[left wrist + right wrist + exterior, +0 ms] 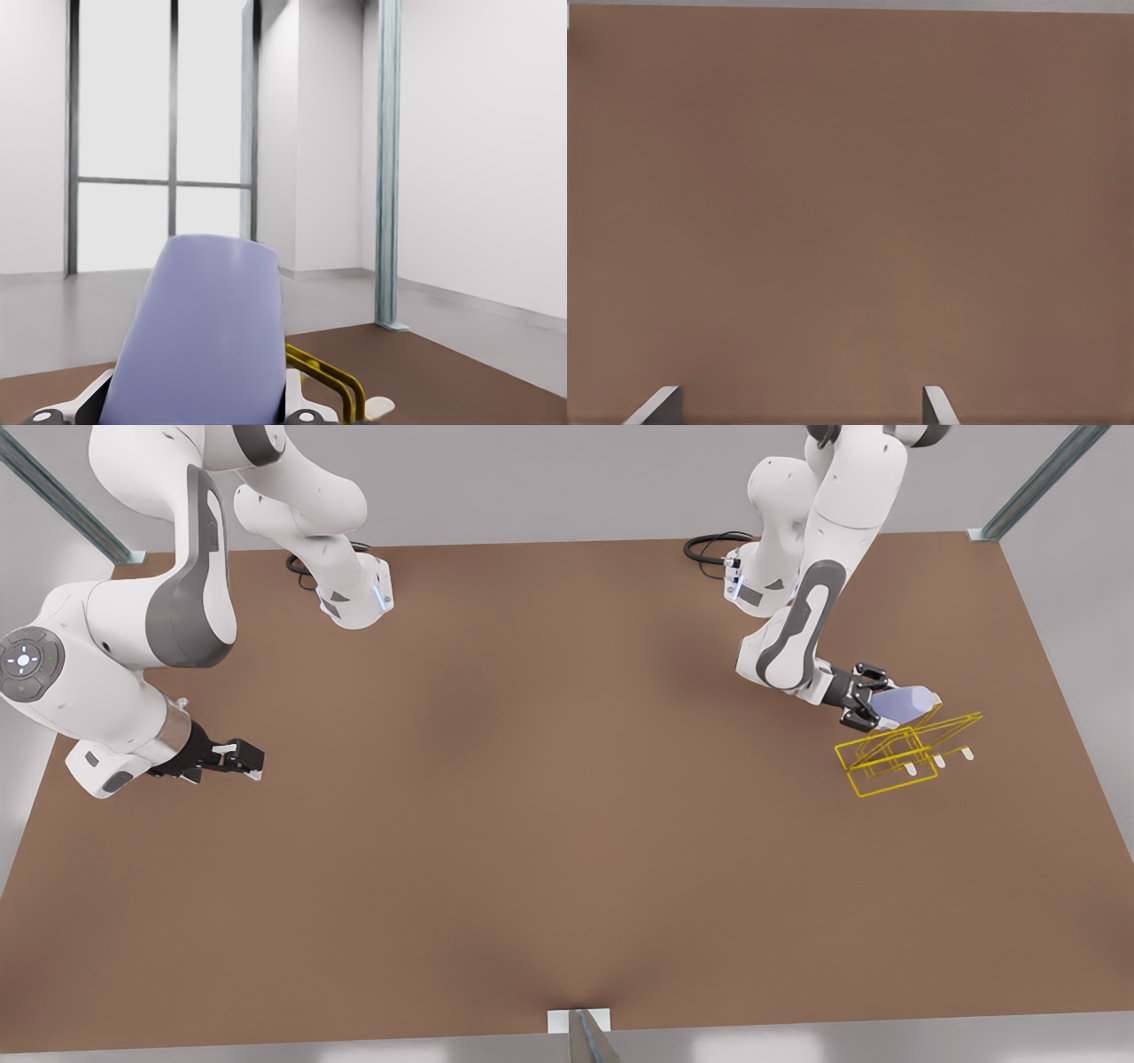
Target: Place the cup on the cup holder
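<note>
At the front view's left, the right gripper [251, 760] waits low over the brown table [532, 824], fingers apart and holding nothing. At the front view's right, the left gripper [873, 695] is clamped on the cup [904, 704], tilted on its side directly above the cup holder [904, 757]. Whether cup and prongs touch is unclear.

Lavender cup [199, 332] gripped in left claw [190, 412], yellow cup holder [330, 381] just behind, perhaps touching
</note>
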Motion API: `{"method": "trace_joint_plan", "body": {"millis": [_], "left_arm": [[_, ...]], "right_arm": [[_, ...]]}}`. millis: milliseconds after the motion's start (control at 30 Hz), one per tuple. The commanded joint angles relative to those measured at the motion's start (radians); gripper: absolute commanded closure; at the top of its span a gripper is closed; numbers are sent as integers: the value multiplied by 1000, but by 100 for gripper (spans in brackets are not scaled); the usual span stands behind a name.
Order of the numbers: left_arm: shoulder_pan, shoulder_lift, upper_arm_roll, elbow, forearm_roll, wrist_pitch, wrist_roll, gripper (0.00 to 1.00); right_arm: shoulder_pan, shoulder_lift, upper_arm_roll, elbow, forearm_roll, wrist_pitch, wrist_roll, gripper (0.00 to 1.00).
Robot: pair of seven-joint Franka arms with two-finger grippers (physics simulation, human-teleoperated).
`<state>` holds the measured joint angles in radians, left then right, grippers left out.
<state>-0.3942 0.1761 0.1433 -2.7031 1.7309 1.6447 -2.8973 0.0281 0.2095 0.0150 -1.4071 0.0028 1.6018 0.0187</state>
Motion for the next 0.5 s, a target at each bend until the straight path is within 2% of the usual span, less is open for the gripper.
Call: {"method": "trace_joint_plan", "body": {"millis": [0,33,67,367,433,467], "left_arm": [[0,0,1,0,7,-8,-217,21],[0,0,1,0,7,-8,-217,21],[0,17,1,-1,7,-11,-214,0],[0,26,-1,-1,6,-37,-203,0],[-15,26,-10,-7,-25,-63,-206,0],[-70,29,-21,-9,-106,-63,-206,0]], "right_arm": [[1,-1,2,0,-9,0,0,0],[1,-1,0,0,-9,0,-2,0],[1,-1,0,0,-9,0,-2,0],[1,-2,0,0,-9,0,1,0],[1,-1,0,0,-9,0,1,0],[-1,-1,0,0,-7,0,1,0]]}}
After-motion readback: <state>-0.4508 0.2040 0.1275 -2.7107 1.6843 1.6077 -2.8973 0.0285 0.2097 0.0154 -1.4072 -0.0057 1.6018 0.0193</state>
